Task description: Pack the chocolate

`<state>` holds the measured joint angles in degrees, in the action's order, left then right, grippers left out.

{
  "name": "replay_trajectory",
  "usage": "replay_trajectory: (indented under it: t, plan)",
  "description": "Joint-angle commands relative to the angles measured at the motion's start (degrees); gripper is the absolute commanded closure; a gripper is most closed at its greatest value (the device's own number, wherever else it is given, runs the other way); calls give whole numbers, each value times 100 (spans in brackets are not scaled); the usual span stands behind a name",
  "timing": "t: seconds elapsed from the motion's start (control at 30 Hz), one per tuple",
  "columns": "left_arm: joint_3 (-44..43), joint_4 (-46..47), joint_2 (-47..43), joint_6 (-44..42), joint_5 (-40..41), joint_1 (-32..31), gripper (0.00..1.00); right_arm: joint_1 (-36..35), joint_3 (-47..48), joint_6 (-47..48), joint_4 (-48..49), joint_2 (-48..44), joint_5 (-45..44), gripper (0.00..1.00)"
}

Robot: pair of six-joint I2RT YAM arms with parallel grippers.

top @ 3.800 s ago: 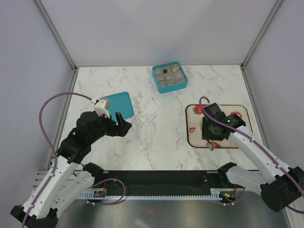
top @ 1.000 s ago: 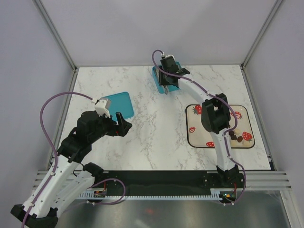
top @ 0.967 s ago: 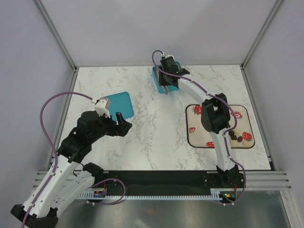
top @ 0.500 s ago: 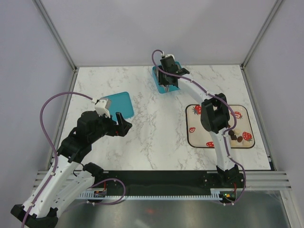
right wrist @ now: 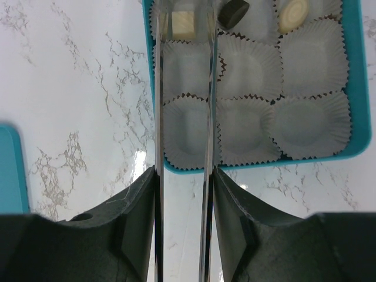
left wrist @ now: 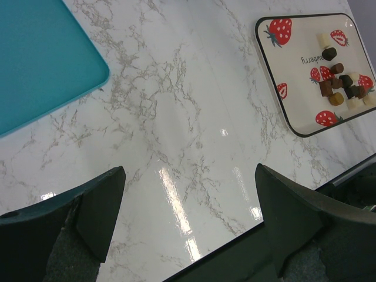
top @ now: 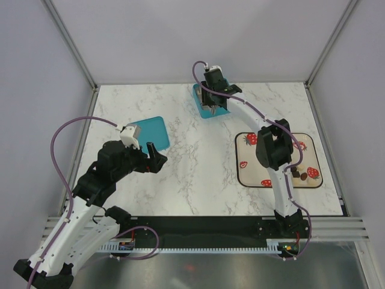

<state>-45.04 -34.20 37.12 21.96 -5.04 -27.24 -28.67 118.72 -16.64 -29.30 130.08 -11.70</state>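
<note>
Three chocolates (right wrist: 233,12) fill one edge row of the box (right wrist: 148,70), many more wait on the tray (left wrist: 294,88) at the table's (left wrist: 176,117) right edge, and the right gripper (right wrist: 182,17) is parted around one while the left gripper (left wrist: 188,176) gapes empty.

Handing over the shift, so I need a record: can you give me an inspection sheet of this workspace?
Surface: marble table, glossy, glare patches.
Job's things: loose chocolates clustered on strawberry tray; three boxed pieces in one row of teal box, six cups empty.
Clutter: flat teal lid, lying apart.
Grippers: left gripper open, empty; right gripper open around a whitish piece.
Cables: purple cables looped along both arms.
Surroundings: grey walls, metal frame.
</note>
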Motion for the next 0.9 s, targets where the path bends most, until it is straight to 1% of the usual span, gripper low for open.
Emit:
replay_trajectory:
  t: [0.0, 0.07, 0.13, 0.37, 0.4, 0.53, 0.63, 0.73, 0.87]
  plan:
    - [-5, 71, -21, -183, -6, -9, 1, -16, -84, 100, 30, -1114, -209, 52]
    - [-5, 71, -38, -192, -15, -9, 1, -16, -488, 56, -67, -1431, -323, 52]
    - [-5, 62, -39, -183, -15, -9, 1, -16, -961, 21, -155, -1941, -455, 52]
    - [-14, 71, -65, -192, -59, -9, 1, -7, -2369, -216, -1024, -3382, -842, 52]
    - [-14, 71, -65, -192, -76, -9, 1, -7, -2684, -286, -1103, -3715, -877, 52]
    - [-14, 71, -83, -192, -138, -9, 1, 80, -3406, -611, -1665, -4508, -1088, 52]
    - [-23, 71, -91, -200, -147, -9, 1, 352, -3960, -708, -2043, -5000, -992, 52]
    - [-23, 80, -100, -200, -199, -9, 1, 625, -4444, -674, -2351, -5405, -1123, 52]
    - [-5, 97, -100, -200, -269, -9, 1, 1247, -4963, -630, -2466, -5871, -948, 52]
